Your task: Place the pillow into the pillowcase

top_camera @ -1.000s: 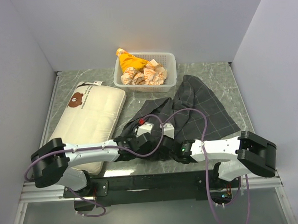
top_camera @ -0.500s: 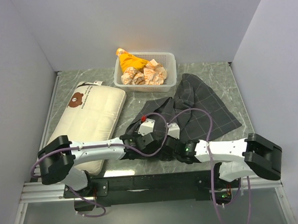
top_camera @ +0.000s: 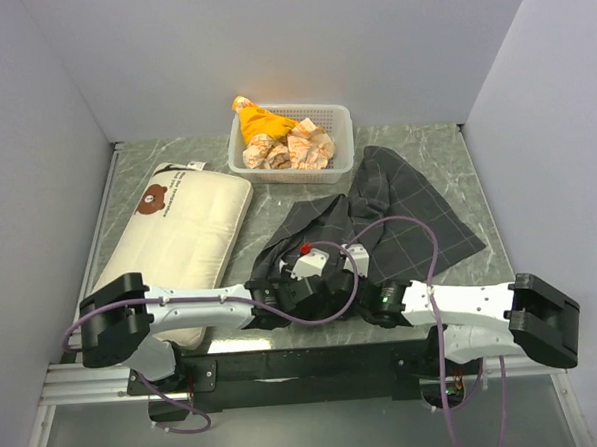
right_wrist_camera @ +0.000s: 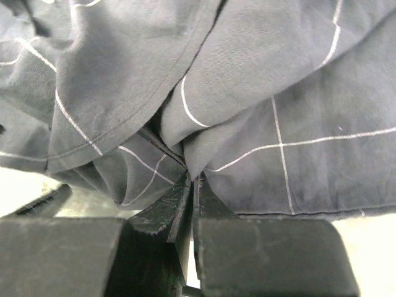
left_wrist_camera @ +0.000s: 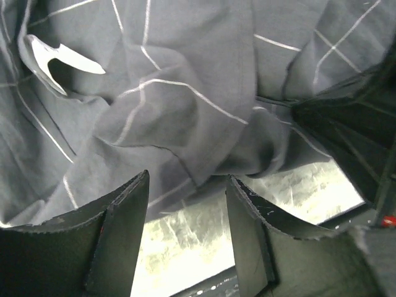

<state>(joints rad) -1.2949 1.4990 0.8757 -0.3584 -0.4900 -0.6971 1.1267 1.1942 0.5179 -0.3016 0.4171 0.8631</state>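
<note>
the crumpled dark charcoal-grey checked fabric pillowcase [top_camera: 403, 203] lies centre-right in the top view, its near edge bunched up. the right gripper [right_wrist_camera: 193, 185] is pinched tight on a fold of it; the left gripper [left_wrist_camera: 185, 192] stands parted beside the cloth, gripping nothing. the soft cream rectangular pillow [top_camera: 179, 240] lies at the left, outside it.

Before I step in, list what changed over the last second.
The left gripper slid right along the near edge of the pillowcase, toward the right gripper, and stands open. The right gripper stayed shut on the pillowcase, its elbow swinging outward. The pillow and basket did not move.
</note>
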